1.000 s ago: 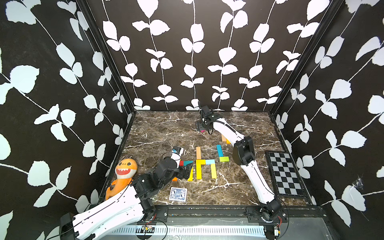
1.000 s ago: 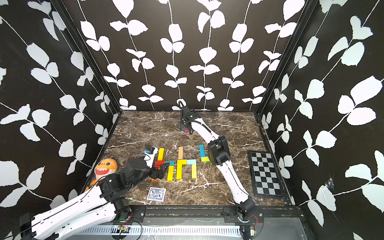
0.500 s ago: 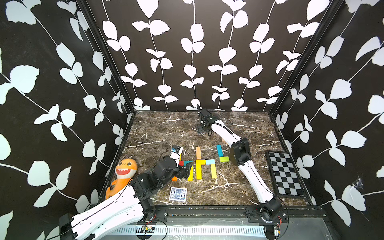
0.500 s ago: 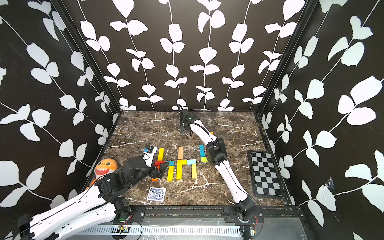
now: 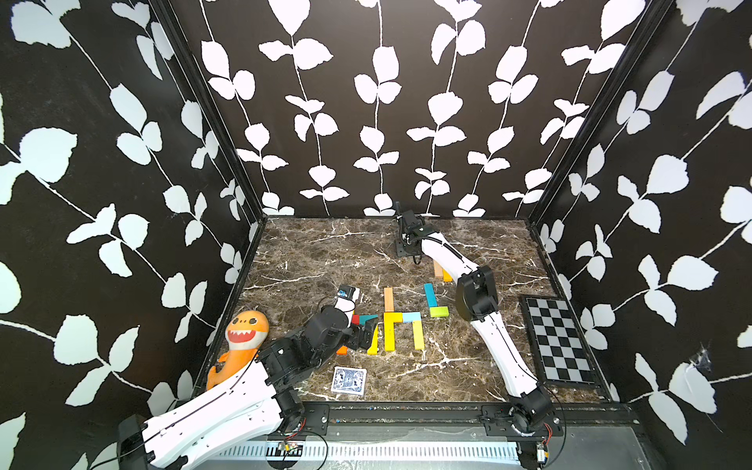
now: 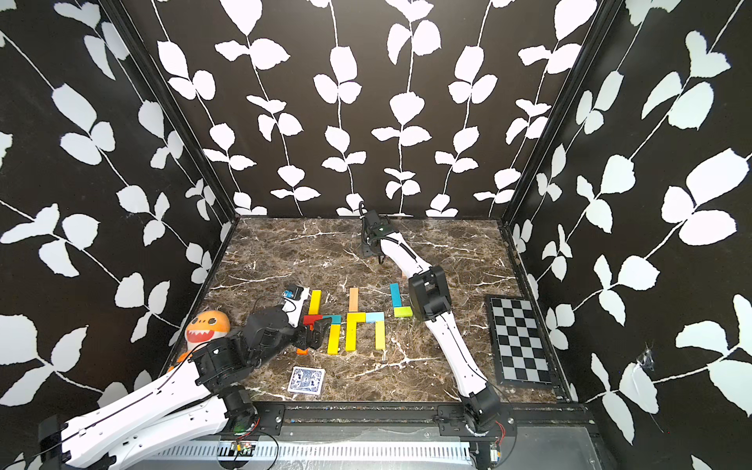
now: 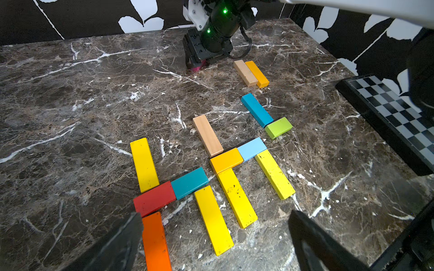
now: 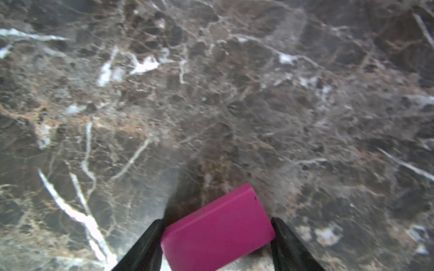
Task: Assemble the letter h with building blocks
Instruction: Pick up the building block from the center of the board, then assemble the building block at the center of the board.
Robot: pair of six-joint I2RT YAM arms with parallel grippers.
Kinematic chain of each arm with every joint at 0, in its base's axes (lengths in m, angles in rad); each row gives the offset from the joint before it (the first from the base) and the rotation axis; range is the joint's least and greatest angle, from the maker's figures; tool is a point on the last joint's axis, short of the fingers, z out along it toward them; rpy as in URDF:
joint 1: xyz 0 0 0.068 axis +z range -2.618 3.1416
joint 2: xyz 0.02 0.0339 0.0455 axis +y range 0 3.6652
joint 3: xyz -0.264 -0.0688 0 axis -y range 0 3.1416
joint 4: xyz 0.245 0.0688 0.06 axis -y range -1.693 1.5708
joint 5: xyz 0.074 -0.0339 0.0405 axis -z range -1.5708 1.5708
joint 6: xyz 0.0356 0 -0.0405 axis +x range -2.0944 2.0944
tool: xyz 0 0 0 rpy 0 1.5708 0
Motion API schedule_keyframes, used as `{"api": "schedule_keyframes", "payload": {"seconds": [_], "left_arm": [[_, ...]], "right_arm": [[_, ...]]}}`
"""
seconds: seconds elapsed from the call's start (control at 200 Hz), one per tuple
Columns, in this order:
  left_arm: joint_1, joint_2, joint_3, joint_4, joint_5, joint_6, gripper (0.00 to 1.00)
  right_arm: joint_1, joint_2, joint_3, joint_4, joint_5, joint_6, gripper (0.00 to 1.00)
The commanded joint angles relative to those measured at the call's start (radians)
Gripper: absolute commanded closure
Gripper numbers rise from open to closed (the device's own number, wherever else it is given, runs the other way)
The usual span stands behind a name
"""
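Right arm (image 5: 447,254) outstretched, left jaws wide

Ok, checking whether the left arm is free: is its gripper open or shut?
Open. In the left wrist view the left gripper has its fingers wide apart, with no block clamped between them.

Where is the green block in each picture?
In a top view: green block mid-table, at the blue block's near end.
In a top view: same spot.
Left wrist: at that same end.
Right wrist: not in it.
Landmark: the blue block, in all three.
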Motion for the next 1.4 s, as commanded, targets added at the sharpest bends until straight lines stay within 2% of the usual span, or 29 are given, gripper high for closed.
{"api": "schedule_keyframes", "payload": {"seconds": [0.0, 0.36, 1.396], "left_arm": [[0.004, -0.009, 0.029, -0.016, -0.005, -0.007, 0.01], [0.004, -0.012, 0.023, -0.012, -0.003, -0.005, 0.01], [0.004, -0.038, -0.002, 0.003, 0.009, -0.013, 0.01]], "right_arm": [[-0.005, -0.034, -0.094, -0.056, 0.025, 0.044, 0.47], [-0.004, -0.321, -0.556, 0.198, 0.004, 0.148, 0.47], [0.012, -0.538, -0.841, 0.395, 0.049, 0.221, 0.47]]}}
